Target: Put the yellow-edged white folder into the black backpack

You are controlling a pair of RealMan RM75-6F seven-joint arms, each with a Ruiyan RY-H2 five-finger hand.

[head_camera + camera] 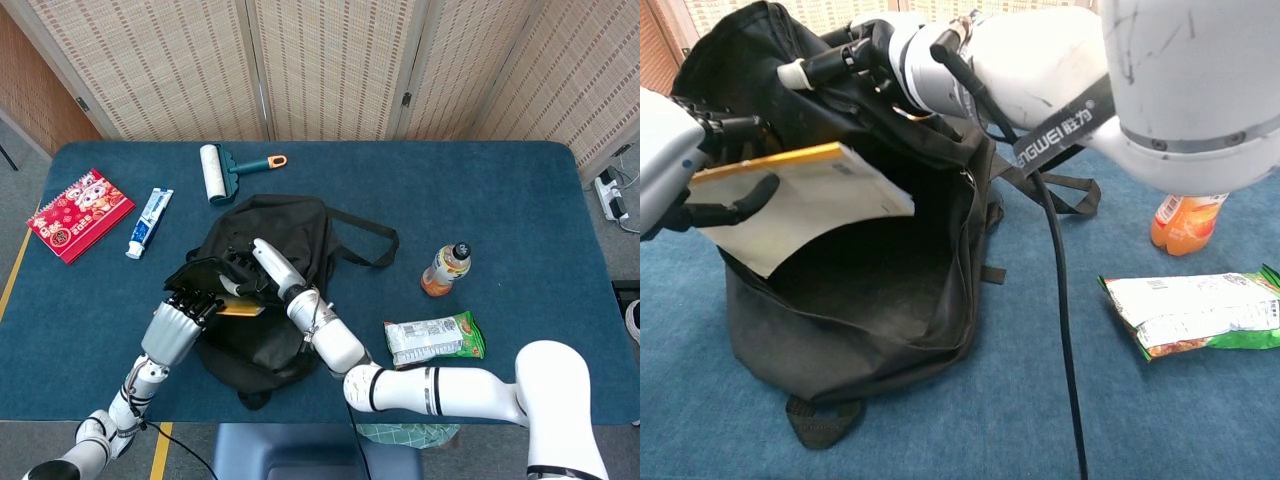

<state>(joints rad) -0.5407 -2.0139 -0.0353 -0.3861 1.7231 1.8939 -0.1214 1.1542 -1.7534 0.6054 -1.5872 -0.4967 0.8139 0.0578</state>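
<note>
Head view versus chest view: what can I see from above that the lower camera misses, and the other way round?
Only the head view shows the lint roller, toothpaste tube and red booklet.

Only the chest view shows the backpack's dark interior and the folder's white face.

Both show the black backpack, the folder gripped by the left hand, the right hand holding the bag's rim, the drink bottle and the snack packet.
</note>
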